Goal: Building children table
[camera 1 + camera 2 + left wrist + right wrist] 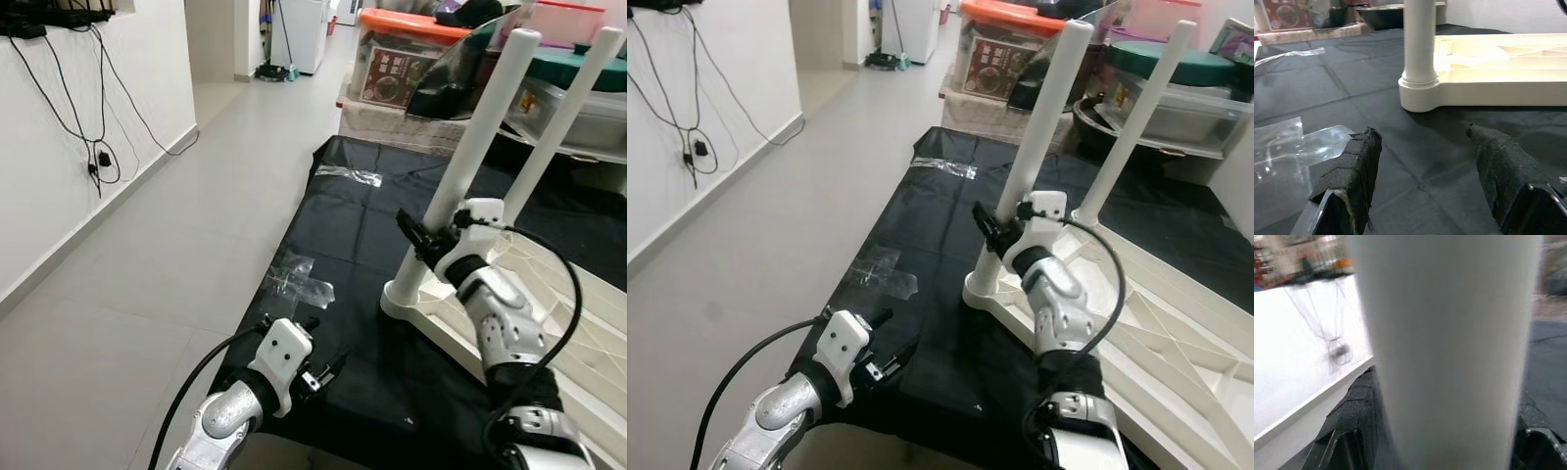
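A black mat (343, 235) is spread on a table top, upturned white table (549, 313) laid on it. Its near leg (470, 157) is clamped by the right gripper (423, 240); the left gripper (1420, 161) is held apart, empty. Box labels can't be read.

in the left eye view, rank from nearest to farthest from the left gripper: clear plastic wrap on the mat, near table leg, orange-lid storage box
1. The clear plastic wrap, on the black mat just ahead of the left gripper.
2. The near table leg, standing to its right, with the right gripper around it.
3. The orange-lid storage box, far back beyond the mat.
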Motion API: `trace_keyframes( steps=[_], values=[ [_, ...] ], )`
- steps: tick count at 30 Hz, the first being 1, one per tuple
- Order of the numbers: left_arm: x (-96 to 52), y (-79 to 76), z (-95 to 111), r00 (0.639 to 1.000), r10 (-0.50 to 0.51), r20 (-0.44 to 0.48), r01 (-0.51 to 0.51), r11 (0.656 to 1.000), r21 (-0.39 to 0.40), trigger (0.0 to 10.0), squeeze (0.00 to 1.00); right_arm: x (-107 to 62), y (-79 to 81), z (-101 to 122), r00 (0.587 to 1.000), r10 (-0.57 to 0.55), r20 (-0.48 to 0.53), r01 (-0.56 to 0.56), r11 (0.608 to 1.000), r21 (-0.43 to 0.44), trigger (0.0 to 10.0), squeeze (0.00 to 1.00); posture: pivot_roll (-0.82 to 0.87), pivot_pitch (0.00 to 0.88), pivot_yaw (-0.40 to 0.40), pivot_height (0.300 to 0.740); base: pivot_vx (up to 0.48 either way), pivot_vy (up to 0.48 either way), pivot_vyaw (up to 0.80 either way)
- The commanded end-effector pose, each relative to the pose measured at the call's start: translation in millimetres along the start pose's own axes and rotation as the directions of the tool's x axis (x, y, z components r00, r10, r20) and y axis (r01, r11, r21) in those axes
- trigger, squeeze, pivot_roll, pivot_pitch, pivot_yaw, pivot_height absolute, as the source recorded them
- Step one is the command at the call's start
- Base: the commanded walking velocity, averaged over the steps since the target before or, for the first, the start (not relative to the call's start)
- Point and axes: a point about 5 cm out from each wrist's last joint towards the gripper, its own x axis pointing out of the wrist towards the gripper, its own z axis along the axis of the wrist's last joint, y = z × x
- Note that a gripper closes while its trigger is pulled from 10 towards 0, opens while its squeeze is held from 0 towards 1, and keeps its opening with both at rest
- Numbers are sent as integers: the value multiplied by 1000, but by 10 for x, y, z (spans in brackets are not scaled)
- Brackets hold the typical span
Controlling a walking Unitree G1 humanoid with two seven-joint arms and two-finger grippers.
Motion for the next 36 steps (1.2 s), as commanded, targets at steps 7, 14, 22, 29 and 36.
trace_keyframes(
  steps=[7, 14, 22, 29, 36],
  values=[
    [19, -26, -9, 1000, -4, 5, 4, 1000, 1, 10000, 0, -2, 326, -144, 781, 580, -232, -585, 809, 50, 10000, 0, 180, 0, -149, 740, 0, 0, 0],
    [6, -22, 6, 1000, -2, 7, 1, 1000, 4, 10000, 0, 72, 458, -285, 635, 686, -355, -713, 697, 73, 0, 0, 195, 0, -159, 740, 0, 0, 0],
    [4, -4, 27, 1000, -2, 7, 2, 1000, 4, 10000, 0, 209, 323, -271, 903, 348, -252, -385, 916, -115, 0, 0, 184, 0, -146, 740, 0, 0, 0],
    [13, 15, 35, 1000, -4, 6, 4, 1000, 2, 10000, 0, 47, -151, -259, 855, -510, -91, 505, 860, -81, 0, 0, 167, 0, -127, 740, 0, 0, 0],
    [26, 20, 43, 1000, -6, 6, 6, 1000, 1, 10000, 0, -236, 0, -407, 646, -761, -60, 762, 648, -16, 0, 0, 162, 0, -120, 740, 0, 0, 0]
  ],
)
